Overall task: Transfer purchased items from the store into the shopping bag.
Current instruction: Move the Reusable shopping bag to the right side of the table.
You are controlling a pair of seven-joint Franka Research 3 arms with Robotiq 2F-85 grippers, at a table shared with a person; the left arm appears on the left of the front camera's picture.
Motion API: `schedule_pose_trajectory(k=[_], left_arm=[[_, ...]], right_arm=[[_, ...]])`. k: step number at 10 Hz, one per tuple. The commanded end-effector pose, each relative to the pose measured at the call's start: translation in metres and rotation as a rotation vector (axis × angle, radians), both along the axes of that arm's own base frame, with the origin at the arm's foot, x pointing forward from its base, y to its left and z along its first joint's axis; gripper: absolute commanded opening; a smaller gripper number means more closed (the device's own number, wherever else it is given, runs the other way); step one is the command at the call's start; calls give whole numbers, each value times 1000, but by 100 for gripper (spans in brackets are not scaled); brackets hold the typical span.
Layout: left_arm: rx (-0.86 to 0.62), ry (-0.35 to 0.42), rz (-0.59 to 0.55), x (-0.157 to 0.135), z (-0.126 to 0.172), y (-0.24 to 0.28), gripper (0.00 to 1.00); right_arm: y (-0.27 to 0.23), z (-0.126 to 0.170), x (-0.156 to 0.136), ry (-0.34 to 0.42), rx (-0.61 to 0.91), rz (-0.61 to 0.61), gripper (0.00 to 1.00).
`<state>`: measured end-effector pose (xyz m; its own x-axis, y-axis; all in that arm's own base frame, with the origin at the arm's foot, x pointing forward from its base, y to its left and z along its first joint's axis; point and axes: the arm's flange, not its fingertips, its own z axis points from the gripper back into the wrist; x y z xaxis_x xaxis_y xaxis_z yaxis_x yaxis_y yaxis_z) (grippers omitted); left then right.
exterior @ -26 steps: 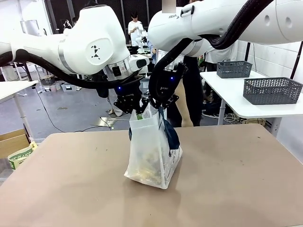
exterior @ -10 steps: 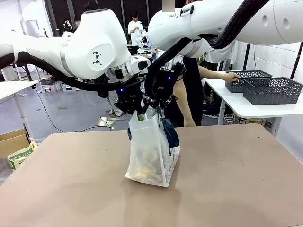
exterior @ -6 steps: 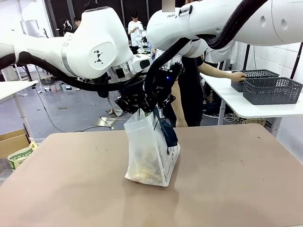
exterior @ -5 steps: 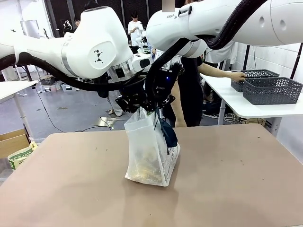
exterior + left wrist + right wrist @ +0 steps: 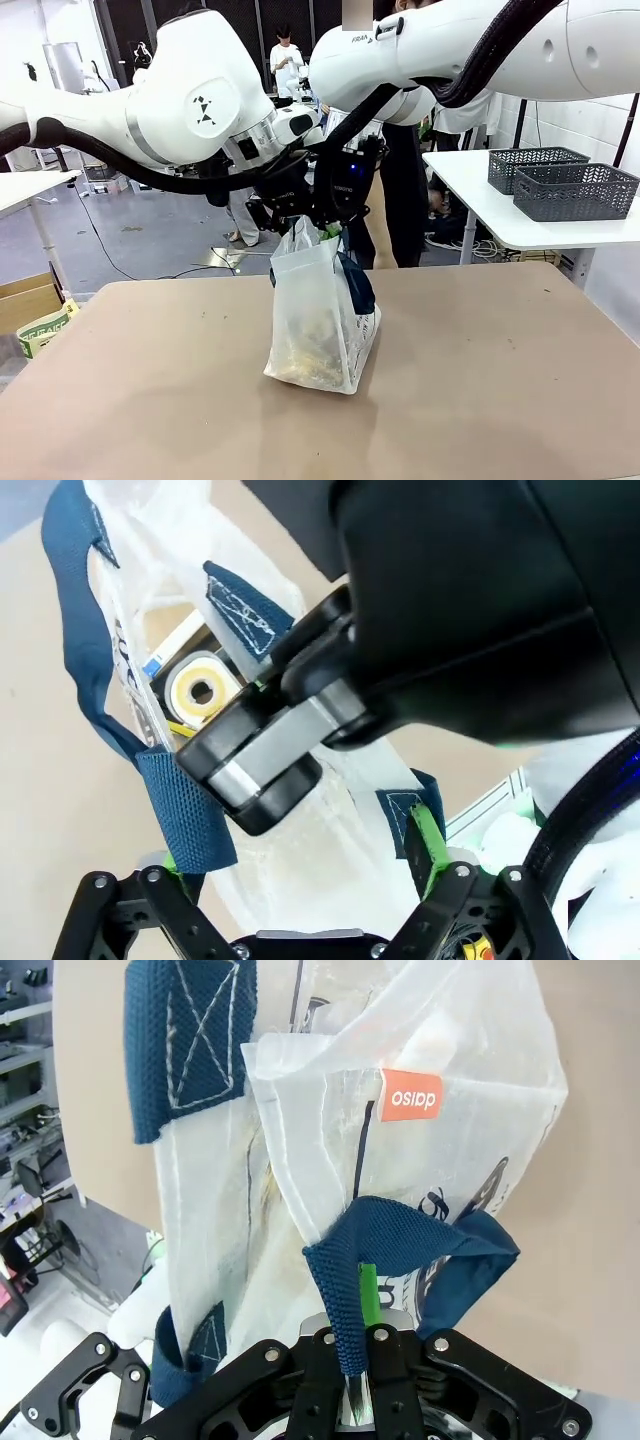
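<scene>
The shopping bag [image 5: 318, 320], translucent white with navy handles, stands upright mid-table. Through its wall I see yellowish purchased items [image 5: 308, 355] at the bottom. My right gripper [image 5: 337, 230] is shut on one navy handle [image 5: 372, 1250] at the bag's top, as the right wrist view shows, gripper [image 5: 365, 1330]. My left gripper [image 5: 288, 218] hovers just left of it over the bag's mouth, open wide. In the left wrist view its gripper [image 5: 300, 875] holds nothing; its green pads [image 5: 427, 842] straddle the bag's rim. A yellow ring-shaped item [image 5: 200, 691] lies inside.
Two dark grey lattice baskets [image 5: 574, 190] [image 5: 523, 166] sit on a white side table at the right. A person [image 5: 405, 190] stands behind the arms. The brown tabletop [image 5: 500, 390] is bare around the bag. A cardboard box [image 5: 30, 305] sits off the left edge.
My left gripper has opened and let go of the bag's top, rising slightly. The right gripper keeps its hold on the handle. The person's arm has left the baskets.
</scene>
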<state>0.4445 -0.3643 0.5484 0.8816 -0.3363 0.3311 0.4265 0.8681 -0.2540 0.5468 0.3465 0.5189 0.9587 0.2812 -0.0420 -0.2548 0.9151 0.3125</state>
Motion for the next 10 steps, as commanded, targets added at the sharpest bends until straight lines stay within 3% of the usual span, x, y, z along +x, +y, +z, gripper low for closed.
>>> schedule_pose_trajectory(k=[1, 10], left_arm=[[-57, -8, -35, -8, -3, 13, 100], [-124, 6, -47, -6, -6, 20, 100]], right_arm=[[8, 4, 3, -2, 23, -29, 0], [20, 5, 7, -4, 34, -14, 0]])
